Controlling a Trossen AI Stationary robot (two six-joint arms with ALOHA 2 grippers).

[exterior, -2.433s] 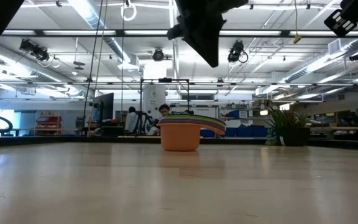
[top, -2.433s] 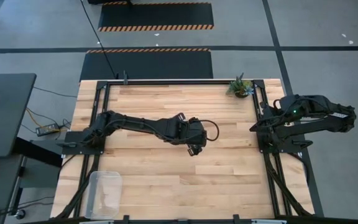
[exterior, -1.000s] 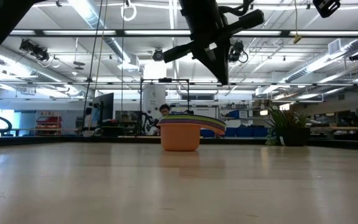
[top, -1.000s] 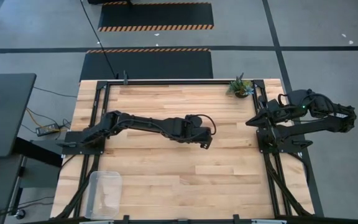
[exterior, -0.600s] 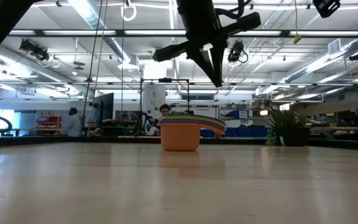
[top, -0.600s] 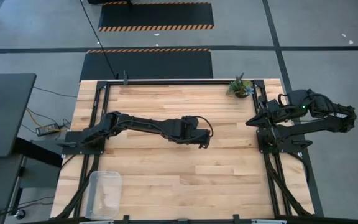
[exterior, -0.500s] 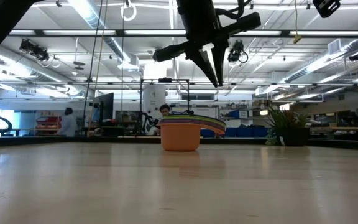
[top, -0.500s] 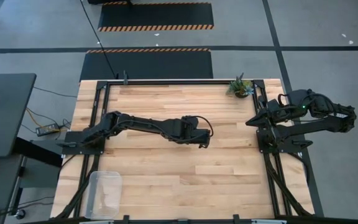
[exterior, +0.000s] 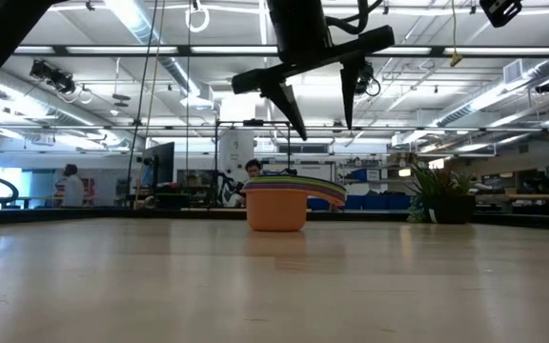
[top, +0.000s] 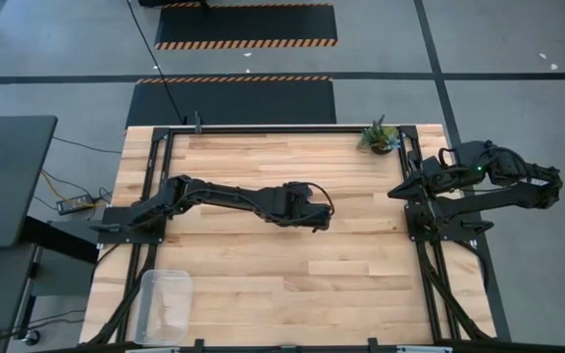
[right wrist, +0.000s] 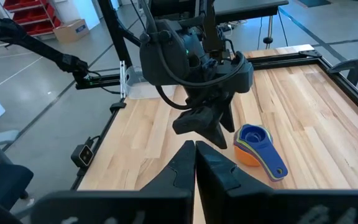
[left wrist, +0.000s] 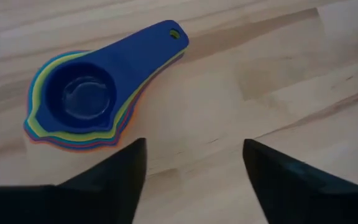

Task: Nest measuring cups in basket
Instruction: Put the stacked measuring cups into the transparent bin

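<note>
The measuring cups (left wrist: pixel 82 102) sit nested in one stack on the table, the dark blue cup on top and the handles (left wrist: pixel 157 43) fanned to one side. In the low view the stack (exterior: pixel 279 205) rests on its orange bottom cup. My left gripper (exterior: pixel 320 116) hovers open above the stack, fingers pointing down, touching nothing; it hides the cups in the high view (top: pixel 312 214). The clear basket (top: pixel 165 304) stands at the table's near left corner. My right gripper (right wrist: pixel 194 163) is shut and empty at the table's right edge (top: pixel 396 192).
A small potted plant (top: pixel 379 136) stands at the far right corner. Black frame rails (top: pixel 415 245) run along the table's sides. Bare wood (top: pixel 292 284) lies between the cups and the basket. People move in the room beyond the table.
My left gripper has shifted slightly toward the table's left edge above the cup stack and has opened: its fingertips were together half a second ago and now stand wide apart. The cups have not moved.
</note>
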